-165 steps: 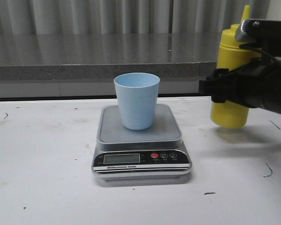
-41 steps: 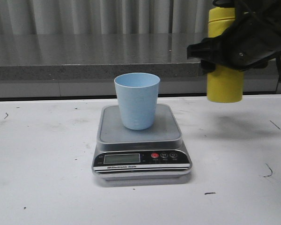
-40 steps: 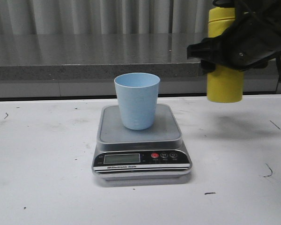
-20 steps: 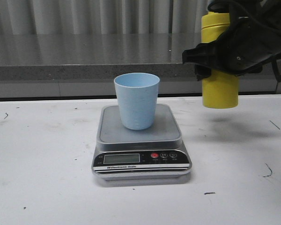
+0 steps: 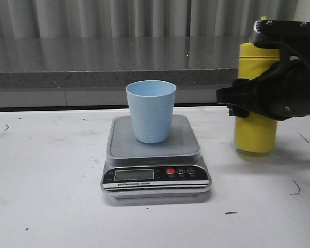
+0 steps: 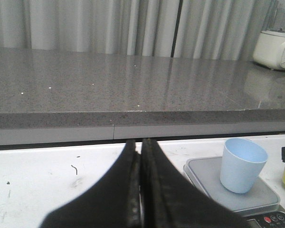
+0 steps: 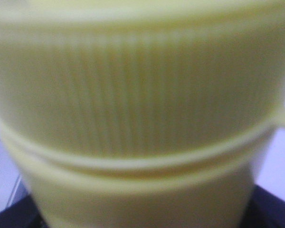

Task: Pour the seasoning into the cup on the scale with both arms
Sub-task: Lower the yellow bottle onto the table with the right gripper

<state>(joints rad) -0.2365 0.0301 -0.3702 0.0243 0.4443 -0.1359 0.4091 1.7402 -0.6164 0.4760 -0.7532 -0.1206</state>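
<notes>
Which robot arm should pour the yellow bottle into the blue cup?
Probably the right: its gripper is already around the yellow squeeze bottle, just beside the blue cup on the scale. The left gripper is closed and empty.

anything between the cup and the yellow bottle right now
Nothing. In the front view only scale platform and bare white table separate the cup from the yellow bottle, held by the right pincer.

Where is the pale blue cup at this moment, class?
In the front view the cup stands upright on the scale platform, near the table's middle, left of the yellow seasoning bottle held by the right gripper.
</notes>
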